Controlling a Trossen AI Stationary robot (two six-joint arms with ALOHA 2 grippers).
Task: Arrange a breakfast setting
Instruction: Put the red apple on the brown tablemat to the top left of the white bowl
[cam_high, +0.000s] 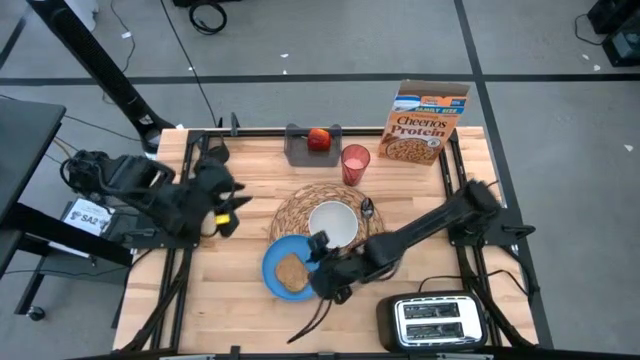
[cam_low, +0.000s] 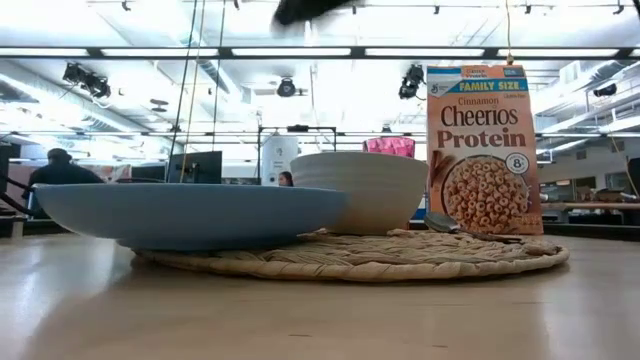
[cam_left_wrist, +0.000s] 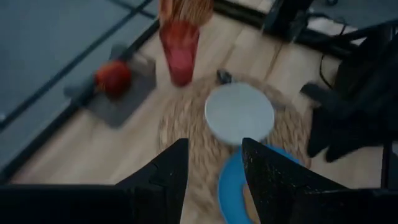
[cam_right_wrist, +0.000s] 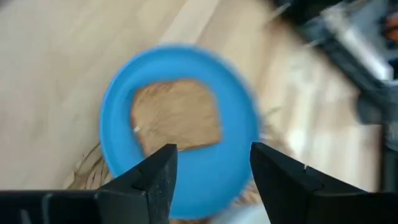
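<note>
The round straw placemat (cam_high: 300, 205) lies mid-table with the white bowl (cam_high: 333, 222) on it and the metal spoon (cam_high: 367, 208) at the bowl's right. The blue plate (cam_high: 272, 262) holds the toast slice (cam_high: 292, 272) and rests partly on the placemat's near edge (cam_low: 200, 258). The red cup (cam_high: 355, 163), the Cheerios Protein box (cam_high: 430, 122) and the apple (cam_high: 319, 138) on the grey tray (cam_high: 300, 150) stand at the far side. My right gripper (cam_right_wrist: 212, 168) is open and empty above the plate and toast (cam_right_wrist: 177, 115). My left gripper (cam_left_wrist: 214, 177) is open and empty at the table's left, pointing toward the placemat.
The black-and-silver toaster (cam_high: 435, 320) stands at the near right corner. Bare wood lies at the table's near left and in front of the plate. In the low view a person (cam_low: 60, 170) shows in the room beyond the table.
</note>
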